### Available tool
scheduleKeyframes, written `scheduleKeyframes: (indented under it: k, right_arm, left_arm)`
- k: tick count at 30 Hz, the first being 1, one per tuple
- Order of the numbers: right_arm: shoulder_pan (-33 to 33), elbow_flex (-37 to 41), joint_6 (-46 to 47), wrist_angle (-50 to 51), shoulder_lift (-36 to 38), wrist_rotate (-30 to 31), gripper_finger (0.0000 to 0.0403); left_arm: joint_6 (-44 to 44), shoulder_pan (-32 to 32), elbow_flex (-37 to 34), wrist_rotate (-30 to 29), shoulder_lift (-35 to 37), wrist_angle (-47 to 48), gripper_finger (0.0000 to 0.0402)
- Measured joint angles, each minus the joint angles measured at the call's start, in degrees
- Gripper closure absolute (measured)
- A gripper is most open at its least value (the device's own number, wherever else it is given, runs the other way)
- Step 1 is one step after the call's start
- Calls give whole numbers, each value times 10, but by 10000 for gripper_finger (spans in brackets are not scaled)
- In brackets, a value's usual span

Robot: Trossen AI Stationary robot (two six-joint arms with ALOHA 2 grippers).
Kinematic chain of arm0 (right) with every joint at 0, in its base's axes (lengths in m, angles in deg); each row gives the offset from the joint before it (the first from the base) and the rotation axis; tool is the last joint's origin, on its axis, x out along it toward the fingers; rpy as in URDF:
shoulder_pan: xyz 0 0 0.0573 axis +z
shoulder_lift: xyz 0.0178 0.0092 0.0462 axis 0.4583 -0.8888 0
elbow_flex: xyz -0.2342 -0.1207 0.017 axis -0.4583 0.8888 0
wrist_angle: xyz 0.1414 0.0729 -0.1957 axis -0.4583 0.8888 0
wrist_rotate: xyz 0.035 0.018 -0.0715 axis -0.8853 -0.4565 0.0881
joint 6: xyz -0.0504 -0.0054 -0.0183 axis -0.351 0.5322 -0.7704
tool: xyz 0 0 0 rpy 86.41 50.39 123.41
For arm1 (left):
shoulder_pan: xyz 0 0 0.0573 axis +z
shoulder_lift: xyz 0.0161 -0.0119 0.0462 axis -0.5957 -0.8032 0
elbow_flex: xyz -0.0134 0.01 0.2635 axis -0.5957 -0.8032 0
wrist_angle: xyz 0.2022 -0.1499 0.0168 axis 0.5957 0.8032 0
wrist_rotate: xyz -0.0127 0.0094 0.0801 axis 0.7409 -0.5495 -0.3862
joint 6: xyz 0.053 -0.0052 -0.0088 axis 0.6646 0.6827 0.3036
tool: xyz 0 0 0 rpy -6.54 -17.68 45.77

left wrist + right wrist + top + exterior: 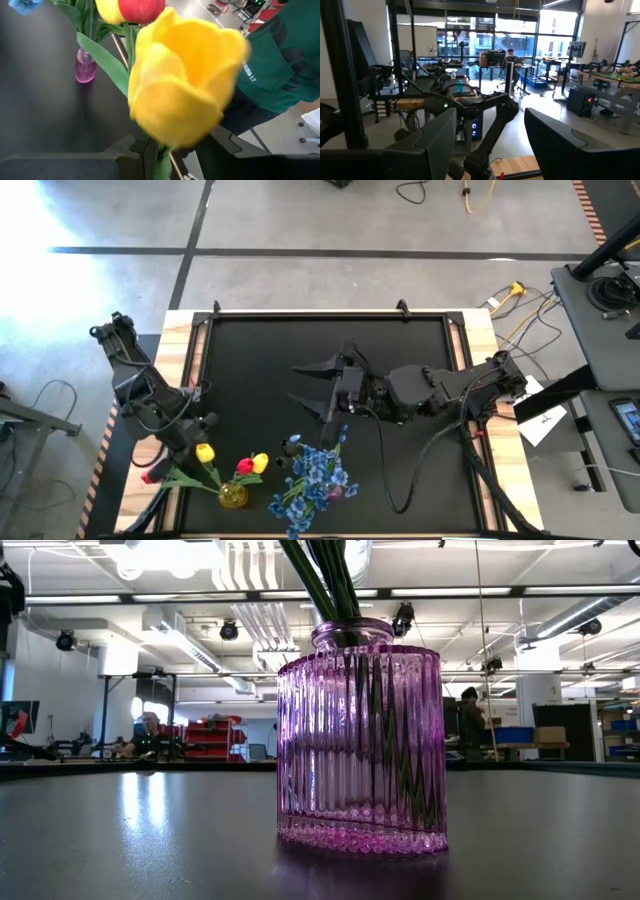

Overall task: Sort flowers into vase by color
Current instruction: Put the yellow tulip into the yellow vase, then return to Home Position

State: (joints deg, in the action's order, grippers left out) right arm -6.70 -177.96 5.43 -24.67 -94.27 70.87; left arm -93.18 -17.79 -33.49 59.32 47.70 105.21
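My left gripper (pixel 195 442) clamps yellow tulip (pixel 205 452) by thin stem: light, bendy, top-heavy; hold low. Right gripper (pixel 318 387) wide, empty, mid-desk.

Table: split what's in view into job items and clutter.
Job:
- yellow tulip in the left gripper
- yellow vase with tulips
- pink vase with stems
- blue sprays
- right gripper, open, waiting mid-table

Clutter:
- cables on the floor
- side bench

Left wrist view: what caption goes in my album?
Left gripper holding a yellow tulip by its stem.
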Motion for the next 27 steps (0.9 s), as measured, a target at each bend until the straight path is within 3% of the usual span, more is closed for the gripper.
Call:
scheduleKeyframes:
  k: [8,12,16,23,27]
  right_arm:
    - [9,0,-7,0,0,0,177]
    - [9,0,-8,0,0,0,177]
    - [9,0,-21,0,0,0,177]
    - [3,0,-2,73,5,-5,177]
    - [-22,8,65,126,5,-82,193]
  left_arm:
    - [-48,0,66,-1,-1,151,302]
    - [-42,0,100,-35,2,207,302]
    - [-12,0,136,-99,6,242,302]
    - [7,0,135,-279,40,248,302]
    - [8,1,77,-315,73,213,307]
